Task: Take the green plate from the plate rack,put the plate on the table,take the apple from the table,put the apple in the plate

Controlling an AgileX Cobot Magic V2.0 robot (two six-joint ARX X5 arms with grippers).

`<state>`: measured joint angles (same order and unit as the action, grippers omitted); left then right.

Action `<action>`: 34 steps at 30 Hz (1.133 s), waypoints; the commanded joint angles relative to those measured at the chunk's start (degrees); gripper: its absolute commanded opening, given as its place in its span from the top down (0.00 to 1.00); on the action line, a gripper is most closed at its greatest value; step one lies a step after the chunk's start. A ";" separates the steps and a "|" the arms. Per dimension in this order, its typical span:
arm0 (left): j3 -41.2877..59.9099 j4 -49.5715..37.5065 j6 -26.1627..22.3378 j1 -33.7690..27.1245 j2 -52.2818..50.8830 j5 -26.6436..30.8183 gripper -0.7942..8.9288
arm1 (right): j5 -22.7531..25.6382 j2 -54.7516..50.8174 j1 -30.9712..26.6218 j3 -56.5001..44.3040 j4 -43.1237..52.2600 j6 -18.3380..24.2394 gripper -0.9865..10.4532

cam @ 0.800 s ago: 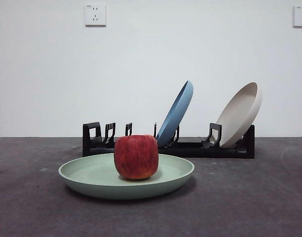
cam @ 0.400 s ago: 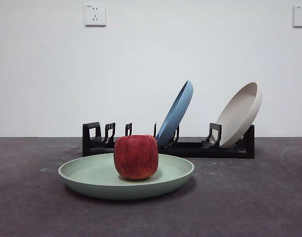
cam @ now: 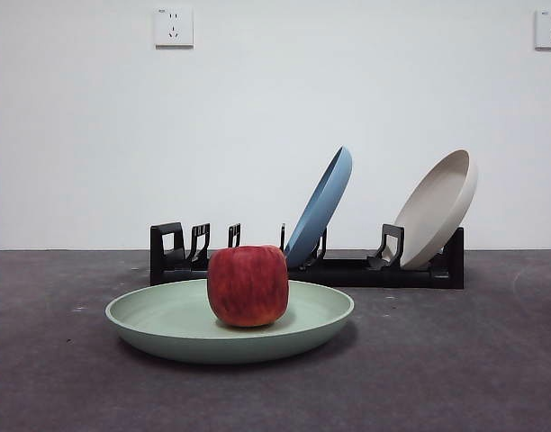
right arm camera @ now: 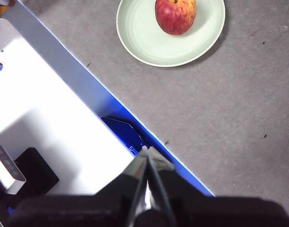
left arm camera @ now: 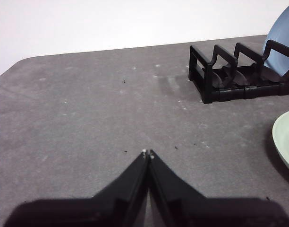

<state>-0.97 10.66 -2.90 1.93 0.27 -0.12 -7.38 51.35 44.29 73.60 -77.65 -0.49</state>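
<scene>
The apple sits upright inside the green plate, a little toward the rack side of its middle, and the green plate lies flat on the tabletop in front of the plate rack. In the plate rack, the blue plate and the beige plate lean in their slots, and the slots at the other end stand empty. So, judging from how things lie, both parts of the task look done, and the step in hand is only to keep the arms away and finish quietly.

The left gripper has its jaws pressed together with nothing between them; it hangs over bare tabletop, well apart from the plate rack and from the rim of the green plate at the picture's edge. The right gripper also has its jaws closed on nothing, and it is high, over the tabletop's near edge, with the green plate and the apple well apart from it.

To do this last step well, I think each arm should go to rest by a path that does not pass low over the green plate, because a light touch on the rim may tip it or roll the apple. The apple seems steady, though the front view cannot show whether it rests on a flat base.
</scene>
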 commanded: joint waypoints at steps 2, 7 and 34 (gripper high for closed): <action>0.74 -0.04 0.55 -0.15 -0.15 -0.04 0.92 | 0.02 -0.15 0.04 0.02 -0.74 -0.50 0.91; 0.74 -0.04 0.55 -0.15 -0.15 -0.04 0.92 | 0.02 -0.15 0.04 0.02 -0.74 -0.50 0.91; 0.74 -0.04 0.55 -0.15 -0.15 -0.04 0.92 | 4.26 -11.63 -29.11 -1.42 11.61 2.99 0.91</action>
<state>-0.97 10.66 -2.87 1.93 0.27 -0.12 -2.94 40.95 16.73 73.01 -69.69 1.80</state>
